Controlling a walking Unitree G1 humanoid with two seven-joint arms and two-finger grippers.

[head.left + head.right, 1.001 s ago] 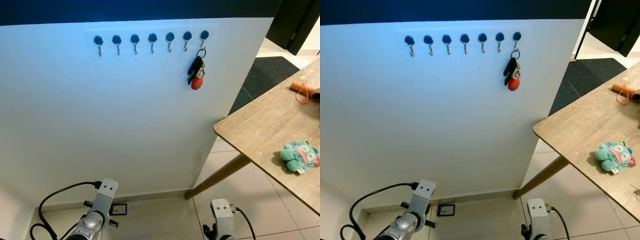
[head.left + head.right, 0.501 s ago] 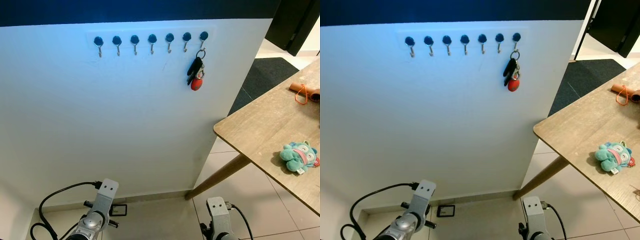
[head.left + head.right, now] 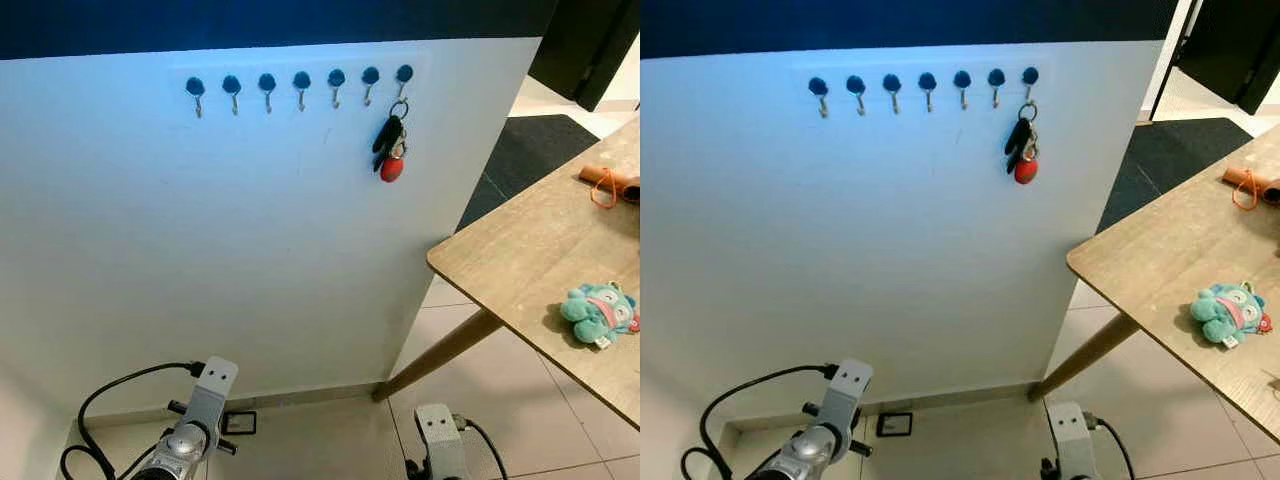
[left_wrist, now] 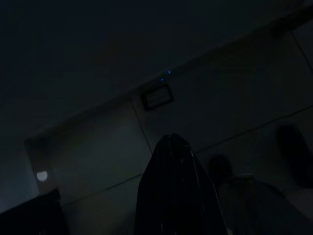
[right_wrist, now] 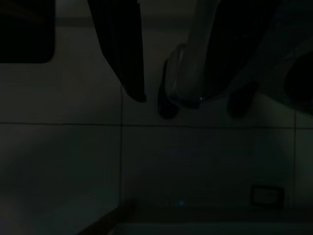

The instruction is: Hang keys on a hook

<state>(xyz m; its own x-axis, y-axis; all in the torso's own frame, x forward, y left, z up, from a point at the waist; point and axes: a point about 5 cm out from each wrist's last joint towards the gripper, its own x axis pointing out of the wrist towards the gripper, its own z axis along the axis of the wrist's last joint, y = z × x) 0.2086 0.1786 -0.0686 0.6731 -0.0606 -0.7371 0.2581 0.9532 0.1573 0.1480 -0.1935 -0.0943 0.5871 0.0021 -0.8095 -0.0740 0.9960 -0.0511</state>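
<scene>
Since a second ago our right arm point(image 3: 437, 440) has dropped lower; keys point(image 3: 390, 146) hang on the end hook point(image 3: 404, 78). Task looks finished; the right claw looks open.

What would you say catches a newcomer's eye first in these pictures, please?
Most striking is the bunch of keys with its red fob, hanging from the rightmost hook in a row of seven hooks high on the white wall. Next comes the teal plush toy lying on the wooden table to the right, with both arms hanging low over the tiled floor.
</scene>
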